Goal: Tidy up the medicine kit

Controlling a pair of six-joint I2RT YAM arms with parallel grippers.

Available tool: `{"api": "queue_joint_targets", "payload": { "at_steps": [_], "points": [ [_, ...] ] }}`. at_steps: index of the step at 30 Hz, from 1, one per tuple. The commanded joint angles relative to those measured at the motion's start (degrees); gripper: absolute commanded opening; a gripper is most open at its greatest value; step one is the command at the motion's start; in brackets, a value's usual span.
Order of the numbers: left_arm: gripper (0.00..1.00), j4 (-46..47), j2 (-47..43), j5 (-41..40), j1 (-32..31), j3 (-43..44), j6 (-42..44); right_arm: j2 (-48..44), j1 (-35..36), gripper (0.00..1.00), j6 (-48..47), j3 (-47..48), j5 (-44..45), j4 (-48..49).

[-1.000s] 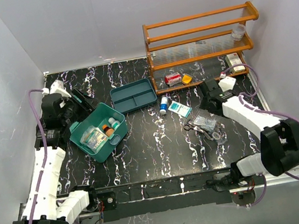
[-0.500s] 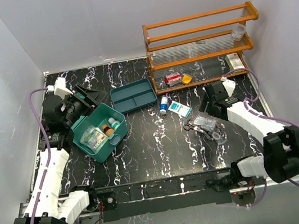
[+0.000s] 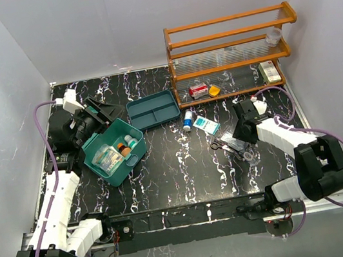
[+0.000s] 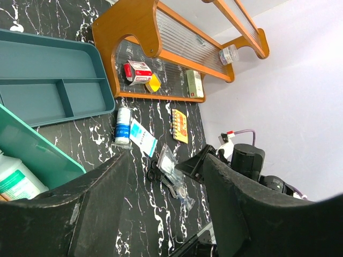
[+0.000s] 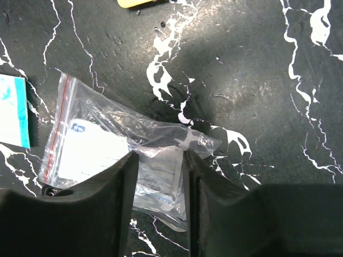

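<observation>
The right tool [image 5: 158, 160] is down on a clear bag [image 5: 91, 144], with one finger on each side and a small gap between them. I cannot tell if it squeezes the bag. The bag lies on the black worktop [image 5: 257, 80]. The left tool [image 4: 166, 160] is open and holds nothing. It is right beside the medicine kit [image 3: 114, 156], which sits open on the worktop's left side.

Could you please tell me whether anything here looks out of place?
Yes: a small bottle lies tipped on the table before the shelf rack, with a packet and zip bag loose nearby, all outside the open medicine kit.
</observation>
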Motion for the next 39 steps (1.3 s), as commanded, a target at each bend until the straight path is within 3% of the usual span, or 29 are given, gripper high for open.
{"api": "queue_joint_targets", "payload": {
  "at_steps": [1,5,12,19,26,34,39],
  "points": [
    [0.56,1.7,-0.6,2.0,0.2,-0.3,0.1,0.9,-0.3,0.31,-0.9,-0.6,-2.3,4.5],
    [0.58,2.2,0.2,3.6,0.2,-0.4,0.1,1.1,-0.2,0.14,-1.9,-0.3,-5.4,6.1],
    [0.61,1.4,4.3,7.5,-1.0,0.0,0.2,-0.8,-0.3,0.02,0.4,0.7,-14.2,9.1],
    [0.62,1.2,10.6,5.3,-9.2,-0.4,-1.0,-2.5,-0.2,0.00,11.1,0.3,-27.5,16.0],
    [0.65,8.0,17.4,1.4,-17.5,-4.3,-6.5,-0.1,0.4,0.00,24.6,0.2,-36.5,23.5],
    [0.67,16.4,27.4,-1.9,-26.2,-1.8,-8.2,0.6,6.1,0.00,32.3,0.8,-32.6,27.5],
    [0.67,14.6,33.3,-5.2,-29.4,2.6,-9.5,0.7,9.0,0.00,34.0,0.9,-30.9,28.2]
  ]
}}
